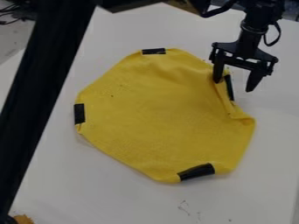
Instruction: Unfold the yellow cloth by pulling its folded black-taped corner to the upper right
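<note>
1. My gripper (234, 86) hangs at the upper right of the view, jaws spread apart, with a gap between the fingertips. One finger is at the yellow cloth's edge; I cannot tell whether it touches.
2. Between my fingertips, as the camera sees it, a black strip (229, 87) runs along the cloth's right edge, where the fabric is rumpled and folded.
3. The yellow cloth (161, 113) spreads out from me across the middle of the white table (265, 153), mostly flat, its outline roughly many-sided.
4. Farther off, its edge bears a top strip (154, 51), then a bottom strip (196, 172) set at a slant, and a left strip (79, 113), all black.
5. Beyond the cloth, a thick black bar (43, 96) slants down the left side.
6. Farthest are dark cables (12, 13) at the upper left corner and something orange (24, 219) at the lower left.
</note>
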Action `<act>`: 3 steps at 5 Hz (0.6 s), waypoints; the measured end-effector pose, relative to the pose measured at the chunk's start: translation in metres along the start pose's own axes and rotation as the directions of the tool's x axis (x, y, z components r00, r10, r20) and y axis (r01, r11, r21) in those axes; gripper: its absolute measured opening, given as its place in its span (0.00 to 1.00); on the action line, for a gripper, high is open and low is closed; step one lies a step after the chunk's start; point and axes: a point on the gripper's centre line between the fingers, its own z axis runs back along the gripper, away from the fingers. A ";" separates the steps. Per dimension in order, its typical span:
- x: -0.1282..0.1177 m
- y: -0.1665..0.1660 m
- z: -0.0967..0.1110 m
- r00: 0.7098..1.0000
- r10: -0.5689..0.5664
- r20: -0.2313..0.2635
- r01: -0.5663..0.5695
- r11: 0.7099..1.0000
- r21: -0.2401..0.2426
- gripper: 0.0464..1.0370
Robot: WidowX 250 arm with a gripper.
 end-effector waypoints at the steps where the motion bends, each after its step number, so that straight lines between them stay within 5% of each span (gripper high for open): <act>1: 0.003 0.006 0.049 0.996 0.014 0.092 -0.014 1.000 0.007 0.96; 3: -0.003 0.016 0.096 0.978 0.060 0.201 -0.050 0.997 -0.057 0.96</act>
